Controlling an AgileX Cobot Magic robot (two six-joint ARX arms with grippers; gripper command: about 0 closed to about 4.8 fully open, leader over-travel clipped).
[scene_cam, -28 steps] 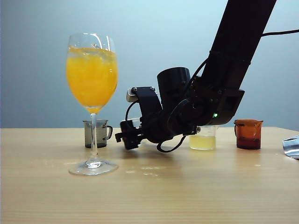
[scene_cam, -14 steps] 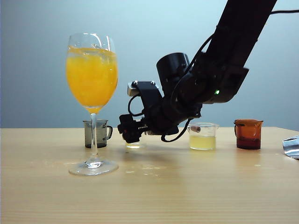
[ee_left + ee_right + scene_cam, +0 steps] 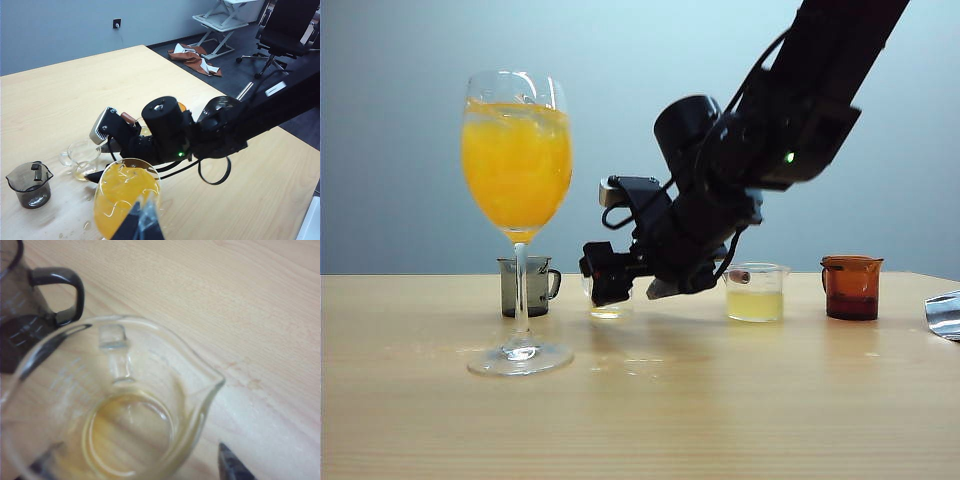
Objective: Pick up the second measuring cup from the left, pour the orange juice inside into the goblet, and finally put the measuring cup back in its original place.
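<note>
Now the right gripper (image 3: 610, 275) is hanging with jaws wide around the emptied measuring cup (image 3: 610, 308) on the counter (image 3: 720, 400), beside the full goblet (image 3: 517, 160); a careless retreat risks toppling either. Left gripper (image 3: 140, 222): jaws shut.

The worktop (image 3: 720, 400) looks like pale wood with fine grain lines, smooth and a little shiny. The goblet (image 3: 517, 160) is clear, glossy glass, and the orange juice (image 3: 516, 170) in it is thick and bright. The second measuring cup (image 3: 120, 405) is clear and shiny, with a thin wet orange film at its bottom. The smoky grey cup (image 3: 527, 286) is see-through dark. The right gripper (image 3: 610, 275) looks like matt black plastic.
</note>
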